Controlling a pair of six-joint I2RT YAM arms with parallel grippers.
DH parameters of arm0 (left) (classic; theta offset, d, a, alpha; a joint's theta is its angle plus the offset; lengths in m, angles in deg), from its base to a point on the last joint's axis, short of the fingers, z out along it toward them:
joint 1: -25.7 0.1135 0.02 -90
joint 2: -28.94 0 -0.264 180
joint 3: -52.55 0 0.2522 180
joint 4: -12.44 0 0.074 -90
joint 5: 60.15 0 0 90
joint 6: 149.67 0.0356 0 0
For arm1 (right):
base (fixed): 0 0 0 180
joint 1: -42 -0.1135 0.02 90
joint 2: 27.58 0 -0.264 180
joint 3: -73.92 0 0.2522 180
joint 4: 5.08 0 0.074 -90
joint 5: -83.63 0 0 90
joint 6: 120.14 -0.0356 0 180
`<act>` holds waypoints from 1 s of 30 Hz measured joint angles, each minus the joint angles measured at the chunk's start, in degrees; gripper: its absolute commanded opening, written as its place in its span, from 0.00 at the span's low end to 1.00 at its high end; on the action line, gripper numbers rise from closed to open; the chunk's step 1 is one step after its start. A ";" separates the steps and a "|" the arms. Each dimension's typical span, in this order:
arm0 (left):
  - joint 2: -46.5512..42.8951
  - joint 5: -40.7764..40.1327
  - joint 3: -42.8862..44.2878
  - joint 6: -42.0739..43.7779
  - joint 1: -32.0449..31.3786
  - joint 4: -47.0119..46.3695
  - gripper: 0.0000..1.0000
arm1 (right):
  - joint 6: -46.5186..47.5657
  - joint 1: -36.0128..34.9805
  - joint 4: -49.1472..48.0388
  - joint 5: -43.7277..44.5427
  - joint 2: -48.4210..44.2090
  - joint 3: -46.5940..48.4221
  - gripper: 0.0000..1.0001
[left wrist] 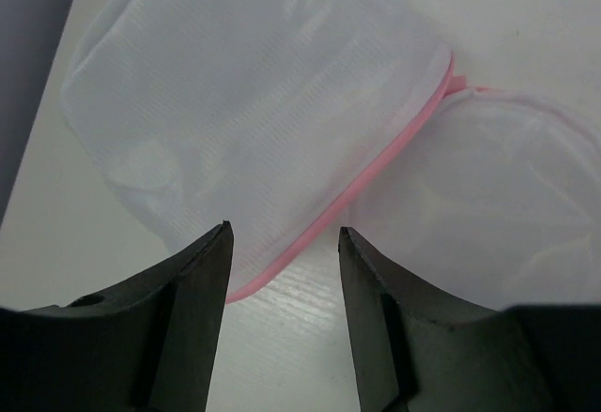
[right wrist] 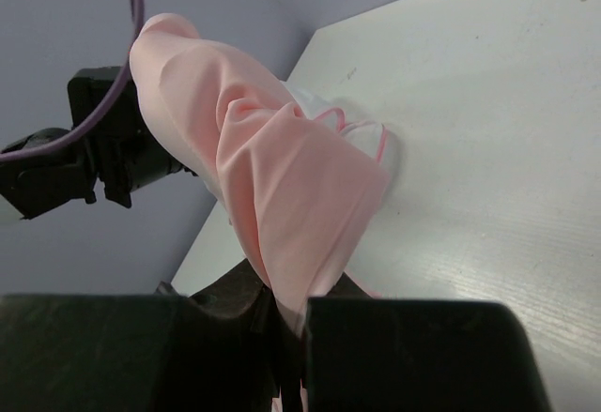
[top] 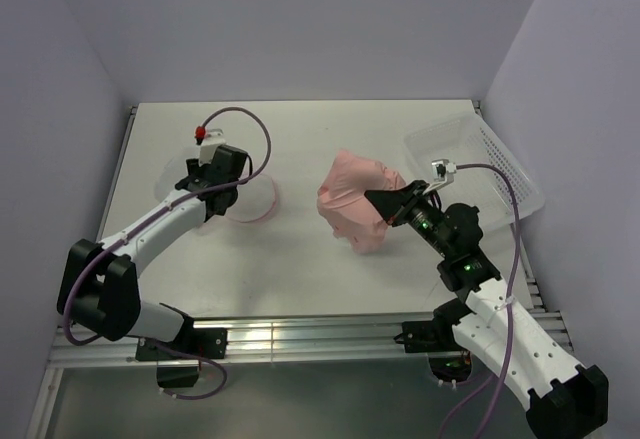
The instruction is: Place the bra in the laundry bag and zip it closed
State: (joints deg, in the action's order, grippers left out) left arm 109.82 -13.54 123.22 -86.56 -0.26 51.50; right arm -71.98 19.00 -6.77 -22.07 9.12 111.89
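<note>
The bra point(top: 352, 204), soft light-pink fabric, hangs bunched above the table's middle with my right gripper point(top: 385, 206) shut on it. In the right wrist view the bra point(right wrist: 272, 177) rises from the shut right gripper point(right wrist: 293, 311). The laundry bag point(top: 252, 205), white mesh with a pink zipper rim, lies on the table to the left. My left gripper point(top: 207, 195) hovers at its left side. In the left wrist view the left gripper point(left wrist: 282, 243) is open, and the laundry bag point(left wrist: 254, 102) lies just past its tips. The pink rim point(left wrist: 376, 173) runs diagonally toward the gap, untouched.
A rigid white perforated basket point(top: 485, 159) sits at the table's far right corner. Walls close in the table on three sides. A metal rail point(top: 300, 337) runs along the near edge by the arm bases.
</note>
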 measured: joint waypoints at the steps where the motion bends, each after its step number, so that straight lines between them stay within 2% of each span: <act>1: 0.00 0.31 -0.70 1.88 0.00 -0.90 0.56 | 0.09 0.00 0.13 0.00 -0.33 0.00 0.00; 8: -0.33 4.87 -4.52 13.64 1.22 -4.72 0.58 | 0.20 0.00 0.07 -0.17 -0.72 -0.02 0.00; 14: 0.28 7.67 -4.81 17.97 1.99 -7.06 0.58 | 0.22 0.00 0.09 -0.31 -0.46 -0.02 0.00; 22: 8.13 7.23 -3.82 20.26 1.99 -9.14 0.55 | 0.22 0.00 0.09 -0.44 -0.42 -0.02 0.00; 26: 9.42 5.99 -3.82 20.74 1.99 -9.84 0.52 | 0.33 0.00 0.09 -0.48 -0.42 -0.02 0.00; 30: 9.62 4.22 -3.82 21.59 1.99 -11.30 0.41 | 0.39 0.00 0.07 -1.03 -0.42 -0.02 0.00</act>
State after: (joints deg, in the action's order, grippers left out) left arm 119.43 -9.33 119.39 -64.97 1.73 40.20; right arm -71.59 19.00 -6.70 -23.10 8.71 111.86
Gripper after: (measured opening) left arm 0.446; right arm 0.080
